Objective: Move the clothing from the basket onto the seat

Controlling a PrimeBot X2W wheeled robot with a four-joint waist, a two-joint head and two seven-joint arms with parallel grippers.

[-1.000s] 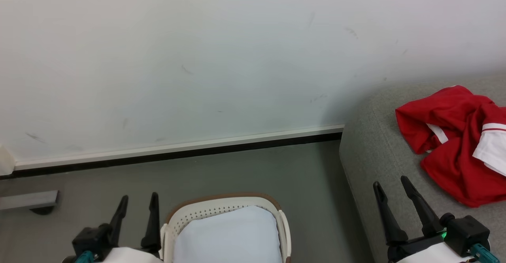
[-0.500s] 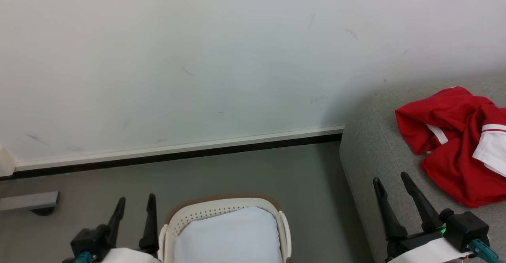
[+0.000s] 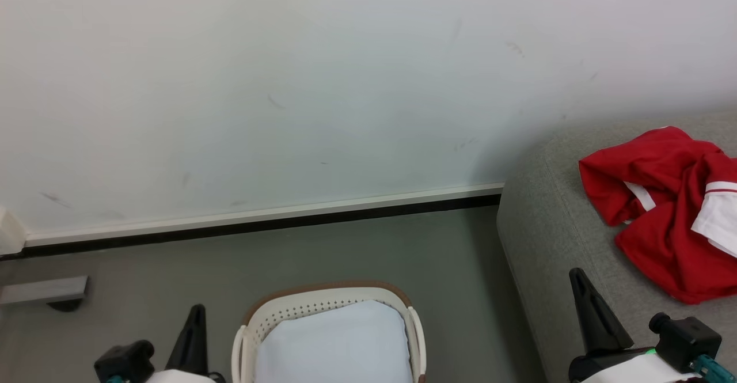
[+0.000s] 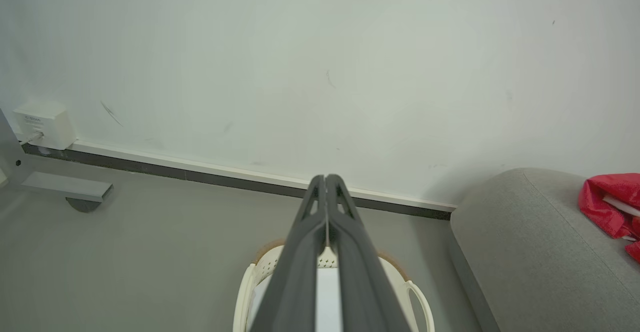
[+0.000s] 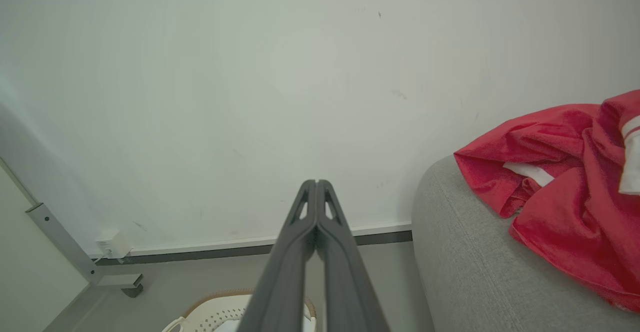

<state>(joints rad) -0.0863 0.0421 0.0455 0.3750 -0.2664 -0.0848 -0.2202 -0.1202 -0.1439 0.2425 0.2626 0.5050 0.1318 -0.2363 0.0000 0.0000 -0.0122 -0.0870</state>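
Note:
The red clothing (image 3: 662, 198) with white trim lies crumpled on the grey sofa seat (image 3: 547, 222) at the right, and it also appears as the clothing (image 5: 560, 192) on the seat (image 5: 465, 272) in the right wrist view. The cream basket (image 3: 328, 305) with its brown rim stands on the floor at bottom centre, showing only a pale bluish-white cloth or liner inside. My left gripper (image 3: 194, 319) sits just left of the basket, shut with nothing in it. My right gripper (image 3: 578, 279) hovers over the sofa's front corner, left of the clothing, shut and holding nothing.
A white wall with a dark skirting strip (image 3: 259, 222) runs behind the grey floor (image 3: 345, 250). A grey metal foot (image 3: 46, 291) rests on the floor at far left, beside a small white wall box (image 4: 42, 122).
Both grippers went from open to shut and sank lower in the head view. The clothing and the basket stayed where they were.

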